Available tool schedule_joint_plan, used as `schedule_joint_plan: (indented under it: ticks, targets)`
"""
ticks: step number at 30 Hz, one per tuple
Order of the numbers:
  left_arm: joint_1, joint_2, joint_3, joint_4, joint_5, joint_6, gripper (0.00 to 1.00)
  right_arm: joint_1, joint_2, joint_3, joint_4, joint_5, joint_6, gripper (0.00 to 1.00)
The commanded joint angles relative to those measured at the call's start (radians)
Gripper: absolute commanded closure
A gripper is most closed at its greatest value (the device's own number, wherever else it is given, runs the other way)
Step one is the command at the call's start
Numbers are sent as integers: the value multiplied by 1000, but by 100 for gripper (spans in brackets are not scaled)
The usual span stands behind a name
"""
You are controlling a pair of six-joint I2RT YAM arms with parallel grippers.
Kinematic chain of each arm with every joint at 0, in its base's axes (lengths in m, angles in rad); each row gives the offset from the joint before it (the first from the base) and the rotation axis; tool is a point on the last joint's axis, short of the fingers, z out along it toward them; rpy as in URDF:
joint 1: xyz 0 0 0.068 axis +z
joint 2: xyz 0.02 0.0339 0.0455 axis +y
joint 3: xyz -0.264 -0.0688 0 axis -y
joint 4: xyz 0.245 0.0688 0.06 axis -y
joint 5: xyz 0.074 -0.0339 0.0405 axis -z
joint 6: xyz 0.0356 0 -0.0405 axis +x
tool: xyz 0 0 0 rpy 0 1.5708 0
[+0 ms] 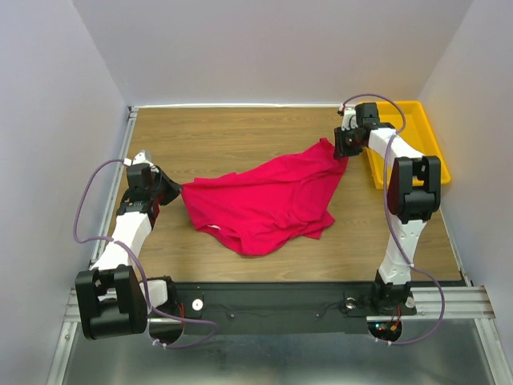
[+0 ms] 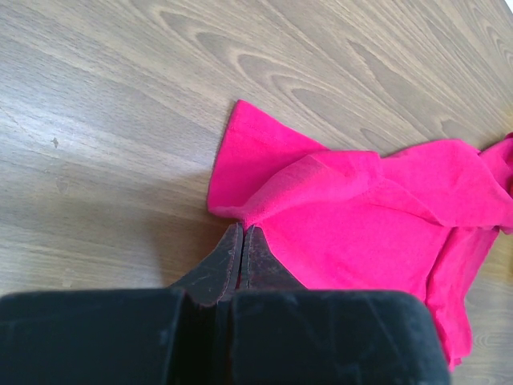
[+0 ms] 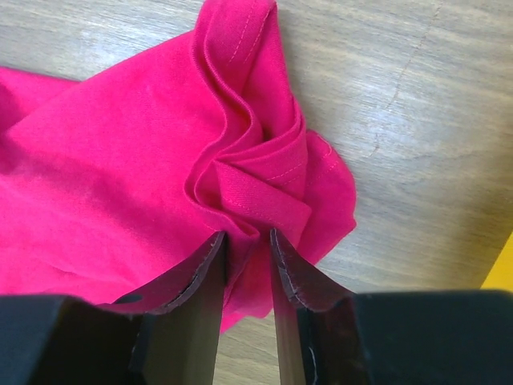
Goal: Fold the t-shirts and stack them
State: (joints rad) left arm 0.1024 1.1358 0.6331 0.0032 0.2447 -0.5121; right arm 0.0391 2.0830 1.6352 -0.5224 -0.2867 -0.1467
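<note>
One crimson-pink t-shirt lies crumpled and partly spread on the wooden table, stretched between both grippers. My left gripper is at its left corner. In the left wrist view the jaws are pressed together, pinching the edge of the cloth. My right gripper is at the shirt's far right corner. In the right wrist view its fingers are closing on a bunched fold of the shirt, with cloth in the narrow gap between them.
A yellow plastic tray stands at the back right, just behind my right arm; its corner shows in the right wrist view. White walls enclose the table on the left, back and right. Bare wood lies behind the shirt.
</note>
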Motion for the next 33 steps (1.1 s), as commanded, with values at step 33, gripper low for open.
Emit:
schedule_joint_plan:
  ticks: [33]
  targets:
    - [8, 27, 25, 66, 10, 11, 100, 18, -123, 78, 90, -153, 12, 99]
